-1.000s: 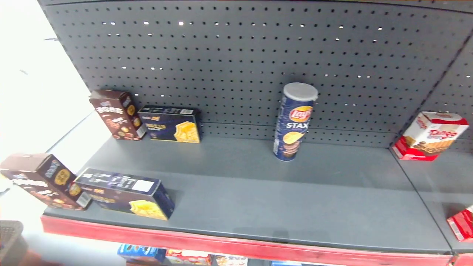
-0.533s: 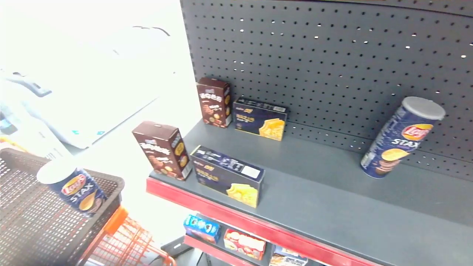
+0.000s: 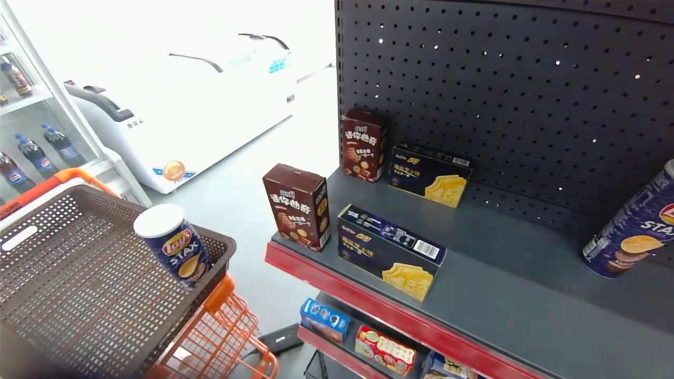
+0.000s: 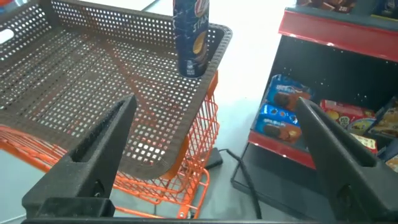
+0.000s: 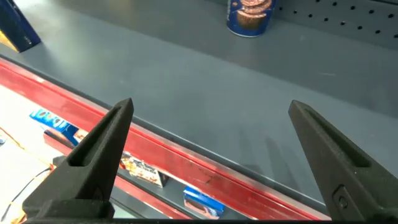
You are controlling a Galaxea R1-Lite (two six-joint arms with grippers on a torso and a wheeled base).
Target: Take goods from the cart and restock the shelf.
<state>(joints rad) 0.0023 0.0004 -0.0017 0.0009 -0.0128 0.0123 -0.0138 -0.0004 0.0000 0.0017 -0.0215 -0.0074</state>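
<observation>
A dark blue chips can with a white lid stands upright in the brown mesh cart basket, near its corner closest to the shelf. The left wrist view shows the same can beyond my left gripper, which hangs open and empty above the basket's near side. A second chips can stands on the grey shelf at the right. My right gripper is open and empty over the shelf's front part, with that can farther back.
Two brown boxes and two dark blue boxes stand on the shelf's left end. A red lip edges the shelf, with small packets on the level below. The orange cart frame sits under the basket. A white freezer stands behind.
The head camera has swung to the left, so the whole picture shifted and the cart with its can came into view. The goods on the shelf have not moved.
</observation>
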